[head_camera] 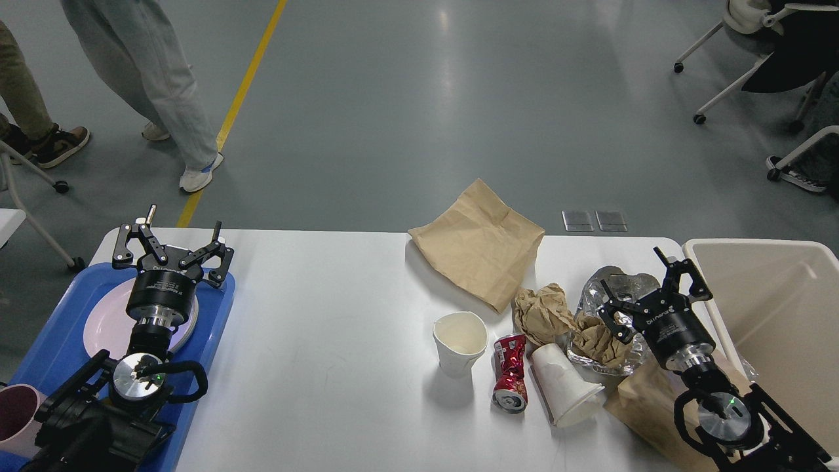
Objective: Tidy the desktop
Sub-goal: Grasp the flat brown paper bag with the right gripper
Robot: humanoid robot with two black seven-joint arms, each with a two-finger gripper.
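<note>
The white desktop (314, 328) carries rubbish on its right half: a flat brown paper bag (478, 242) at the far edge, an upright white paper cup (460, 342), a crushed red can (510, 371), a white cup on its side (564, 383), crumpled brown paper (543, 313), and crumpled silver foil with brown paper in it (606, 328). My right gripper (632, 285) is open above that foil, holding nothing. My left gripper (172, 244) is open over the blue tray, empty.
A blue tray (59, 334) with a pale pink plate (108, 321) lies at the left edge, a pink cup (16, 410) at its near corner. A beige bin (773, 314) stands at the right. Another brown bag (645, 403) lies under my right arm. People and chairs stand beyond.
</note>
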